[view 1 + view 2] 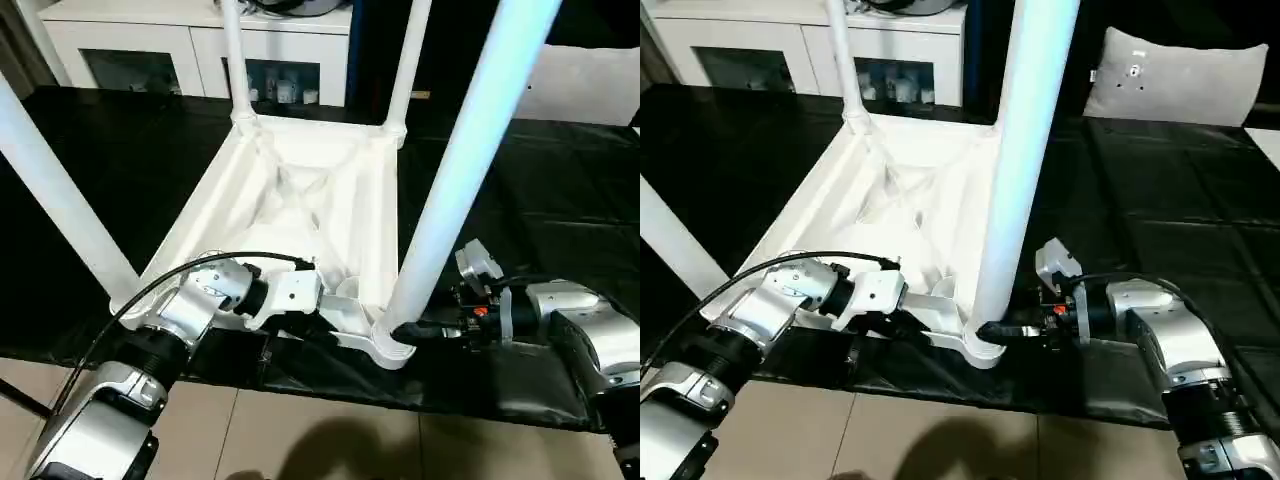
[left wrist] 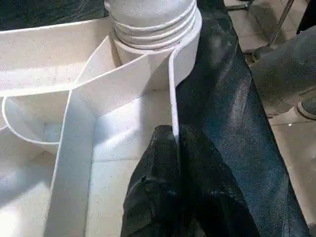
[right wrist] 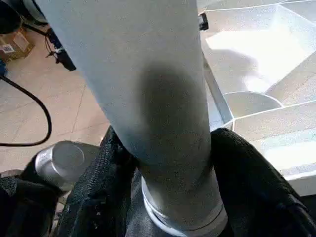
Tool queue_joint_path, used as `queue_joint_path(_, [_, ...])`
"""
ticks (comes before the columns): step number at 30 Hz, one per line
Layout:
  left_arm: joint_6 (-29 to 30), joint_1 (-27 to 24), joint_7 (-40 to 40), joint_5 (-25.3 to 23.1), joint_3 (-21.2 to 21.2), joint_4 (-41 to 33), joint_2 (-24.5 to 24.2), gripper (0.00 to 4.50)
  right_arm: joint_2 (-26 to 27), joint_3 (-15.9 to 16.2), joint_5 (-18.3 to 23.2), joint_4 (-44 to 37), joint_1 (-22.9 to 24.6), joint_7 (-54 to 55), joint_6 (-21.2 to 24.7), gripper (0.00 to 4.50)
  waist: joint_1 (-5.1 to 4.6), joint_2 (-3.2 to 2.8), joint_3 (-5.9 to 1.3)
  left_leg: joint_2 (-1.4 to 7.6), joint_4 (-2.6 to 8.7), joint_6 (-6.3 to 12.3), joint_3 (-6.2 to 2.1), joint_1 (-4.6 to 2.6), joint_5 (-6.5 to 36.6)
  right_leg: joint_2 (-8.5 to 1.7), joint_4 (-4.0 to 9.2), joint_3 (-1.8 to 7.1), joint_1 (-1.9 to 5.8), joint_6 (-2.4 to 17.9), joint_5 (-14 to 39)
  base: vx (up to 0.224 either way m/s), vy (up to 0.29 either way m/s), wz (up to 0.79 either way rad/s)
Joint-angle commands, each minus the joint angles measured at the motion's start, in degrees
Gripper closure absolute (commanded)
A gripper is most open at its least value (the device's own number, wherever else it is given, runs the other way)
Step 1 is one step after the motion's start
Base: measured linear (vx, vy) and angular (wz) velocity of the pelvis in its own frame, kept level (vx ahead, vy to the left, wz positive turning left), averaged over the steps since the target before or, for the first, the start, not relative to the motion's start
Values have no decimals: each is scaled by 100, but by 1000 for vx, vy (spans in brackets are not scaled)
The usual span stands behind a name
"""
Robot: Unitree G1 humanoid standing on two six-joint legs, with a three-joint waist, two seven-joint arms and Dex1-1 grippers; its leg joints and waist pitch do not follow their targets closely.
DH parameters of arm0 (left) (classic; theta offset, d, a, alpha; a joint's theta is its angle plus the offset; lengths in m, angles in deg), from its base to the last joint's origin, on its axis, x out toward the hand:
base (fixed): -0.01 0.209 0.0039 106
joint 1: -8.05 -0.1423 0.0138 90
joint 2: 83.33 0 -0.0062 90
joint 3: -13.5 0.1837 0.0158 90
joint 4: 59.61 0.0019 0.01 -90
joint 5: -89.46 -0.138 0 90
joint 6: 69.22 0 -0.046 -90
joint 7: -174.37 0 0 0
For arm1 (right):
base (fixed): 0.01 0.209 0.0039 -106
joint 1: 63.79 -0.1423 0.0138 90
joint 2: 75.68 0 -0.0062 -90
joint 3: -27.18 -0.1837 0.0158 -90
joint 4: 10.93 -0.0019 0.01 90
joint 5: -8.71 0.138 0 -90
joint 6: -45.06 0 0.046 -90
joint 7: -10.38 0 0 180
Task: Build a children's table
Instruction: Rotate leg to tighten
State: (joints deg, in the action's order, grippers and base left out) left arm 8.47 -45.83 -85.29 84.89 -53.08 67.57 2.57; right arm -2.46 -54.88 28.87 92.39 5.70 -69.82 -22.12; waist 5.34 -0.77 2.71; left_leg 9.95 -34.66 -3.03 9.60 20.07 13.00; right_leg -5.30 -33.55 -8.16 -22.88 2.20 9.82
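Note:
The white children's table (image 1: 300,195) lies upside down on a black cloth, its ribbed underside facing up and four legs standing in the corner sockets. My left gripper (image 2: 175,143) is shut on the thin rim wall (image 2: 173,94) close to the near right corner socket (image 1: 388,345). My right gripper (image 1: 405,332) reaches in from the right. Its black fingers (image 3: 247,173) press against both sides of the near right leg (image 1: 460,170), just above its threaded base. The near left leg (image 1: 60,190) and the two far legs (image 1: 235,60) stand upright.
The black cloth (image 1: 540,200) covers the work surface up to its near edge, with tiled floor (image 1: 300,440) below. A white cabinet with glass doors (image 1: 150,50) stands behind. A grey cushion (image 1: 1180,75) lies at the far right. A cardboard box (image 3: 12,42) and a cable lie on the floor.

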Motion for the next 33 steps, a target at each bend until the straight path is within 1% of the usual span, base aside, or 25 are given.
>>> queue_joint_path(1, [89, -162, -195, -74, 236, -112, -12, 450, -3, -22, 205, -178, -3, -48, 279, 239, 1, 119, -409, 408, 351, 710, -81, 25, 27, -480, 302, 415, 371, 1000, 1048, 0, 0, 0])
queue_joint_path(3, [157, -175, -170, -56, 217, -141, 0, 450, 17, -44, 242, -225, 18, -10, 340, 243, 1, 117, -413, 405, 348, 701, -79, 30, 20, -483, 293, 416, 380, 1016, 1012, 0, 0, 0])
queue_joint_path(5, [556, -174, 121, -49, 126, -222, 107, 450, 164, -82, 235, -358, 67, 361, 561, 245, -4, 108, -399, 400, 356, 662, -77, 28, 29, -477, 306, 419, 382, 999, 1103, 0, 0, 0])
queue_joint_path(6, [770, -170, 250, -20, 73, -271, 175, 450, 283, -93, 150, -365, 60, 671, 625, 245, -12, 114, -397, 404, 358, 634, -75, 30, 21, -484, 313, 425, 380, 997, 1132, 0, 0, 0])
queue_joint_path(7, [1142, -158, 488, 35, -24, -363, 316, 450, 563, -131, -54, -340, 24, 1362, 694, 245, -20, 75, -382, 393, 367, 560, -77, 27, 122, -485, 334, 421, 362, 971, 1330, 0, 0, 0])
queue_joint_path(8, [1161, -157, 500, 38, -29, -368, 324, 450, 579, -134, -66, -337, 22, 1402, 695, 245, -63, 115, -345, 359, 382, 432, -77, 29, 333, -472, 404, 412, 353, 836, 1758, 0, 0, 0])
queue_joint_path(9, [1416, -128, 734, 37, -94, -399, 447, 450, 861, -247, -201, -230, -75, 2055, 849, 245, -82, 119, -333, 335, 388, 363, -79, 30, 473, -470, 436, 400, 368, 746, 2050, 0, 0, 0])
queue_joint_path(10, [1564, -110, 879, 31, -128, -415, 517, 450, 1028, -325, -269, -163, -139, 2442, 971, 245, -124, 121, -323, 305, 395, 234, -78, 7, 614, -470, 491, 395, 350, 581, 2472, 0, 0, 0])
queue_joint_path(11, [1886, -28, 1338, 3, -234, -377, 748, 450, 1442, -555, -468, 10, -314, 3439, 1230, 247, -198, 31, -290, 264, 396, 116, -98, -4, 805, -457, 562, 353, 348, 405, 2962, -54, -5, -8])
queue_joint_path(12, [1945, -11, 1440, -6, -256, -365, 798, 450, 1518, -593, -518, 42, -346, 3631, 1271, 247, -261, 61, -284, 261, 397, 68, -100, 11, 881, -441, 605, 335, 348, 309, 3124, -54, -5, -8])
queue_joint_path(13, [2122, 46, 1853, -57, -331, -300, 990, 450, 1743, -669, -748, 127, -438, 4240, 1325, 248, -368, 84, -279, 234, 385, -44, -129, 18, 1053, -422, 643, 268, 345, 143, 3394, -56, 4, -13])
queue_joint_path(14, [2192, 81, 2040, -93, -354, -246, 1077, 450, 1834, -699, -803, 163, -472, 4435, 1302, 249, -441, 39, -288, 197, 354, -60, -147, 24, 1185, -424, 699, 209, 359, -36, 3581, -50, 12, -12])
queue_joint_path(15, [2269, 102, 2173, -124, -371, -229, 1140, 450, 1905, -726, -834, 174, -493, 4580, 1298, 249, -464, 21, -304, 199, 351, -28, -145, -7, 1214, -429, 738, 195, 351, -61, 3573, -50, 12, -12])
queue_joint_path(16, [2363, 152, 2518, -193, -425, -136, 1270, 450, 2050, -786, -839, 227, -525, 4803, 1221, 249, -527, 10, -321, 224, 357, 68, -147, -10, 1193, -433, 765, 164, 366, -20, 3343, 0, 0, 0])
queue_joint_path(17, [2469, 195, 2842, -238, -484, -62, 1429, 450, 2162, -802, -848, 299, -550, 4950, 1045, 249, -543, 10, -322, 250, 372, 121, -149, -26, 1210, -419, 776, 157, 342, 63, 3112, 0, 0, 0])
queue_joint_path(18, [2469, 195, 2842, -238, -484, -62, 1429, 450, 2162, -802, -848, 299, -550, 4950, 1045, 249, -545, -16, -315, 254, 372, 137, -142, -50, 1275, -418, 775, 160, 323, 98, 3062, 0, 0, 0])
queue_joint_path(19, [2480, 226, 2983, -255, -501, -5, 1523, 450, 2200, -803, -825, 357, -565, 4948, 889, 249, -555, 20, -299, 236, 370, 201, -129, -76, 1376, -406, 793, 159, 310, 145, 3066, 0, 0, 0])
queue_joint_path(20, [2532, 244, 3099, -294, -501, 12, 1627, 450, 2272, -842, -832, 368, -568, 5004, 785, 197, -559, 9, -297, 237, 379, 245, -137, -54, 1397, -420, 773, 162, 342, 163, 3081, 0, 0, 0])
queue_joint_path(22, [2533, 237, 3116, -347, -475, -28, 1675, 450, 2364, -927, -803, 310, -561, 5025, 834, 181, -559, -3, -318, 267, 399, 289, -149, -53, 1325, -429, 747, 195, 351, 214, 2917, 0, 0, 0])
queue_joint_path(24, [2467, 254, 3089, -338, -450, -61, 1678, 450, 2310, -865, -786, 141, -506, 4886, 876, 174, -531, -14, -354, 296, 416, 350, -158, -27, 1076, -436, 667, 247, 382, 379, 2458, 0, 0, 0])
queue_joint_path(25, [2454, 260, 3088, -336, -445, -62, 1675, 450, 2296, -846, -791, 121, -500, 4881, 880, 150, -511, -6, -362, 323, 421, 398, -152, -27, 930, -434, 622, 282, 373, 512, 2190, 0, 0, 0])
queue_joint_path(26, [2439, 262, 3071, -335, -434, -68, 1650, 450, 2261, -822, -794, 92, -474, 4851, 847, 142, -488, -6, -367, 322, 418, 427, -143, -14, 834, -443, 588, 300, 387, 608, 2058, 0, 0, 0])
queue_joint_path(30, [2164, 259, 2832, -361, -353, -30, 1415, 450, 1943, -791, -785, 47, -354, 4508, 639, 128, -427, -23, -393, 323, 408, 537, -129, 13, 560, -460, 526, 323, 425, 757, 1668, 0, 0, 0])
queue_joint_path(32, [2040, 232, 2648, -387, -313, -26, 1280, 450, 1740, -825, -780, 87, -310, 4293, 526, 96, -408, -18, -386, 327, 408, 563, -117, 5, 593, -447, 526, 326, 416, 797, 1589, 0, 0, 0])
queue_joint_path(33, [1937, 211, 2515, -412, -276, -29, 1186, 450, 1601, -844, -772, 87, -282, 4111, 463, 92, -393, -24, -385, 329, 410, 565, -112, -5, 593, -449, 518, 330, 415, 826, 1584, 0, 0, 0])
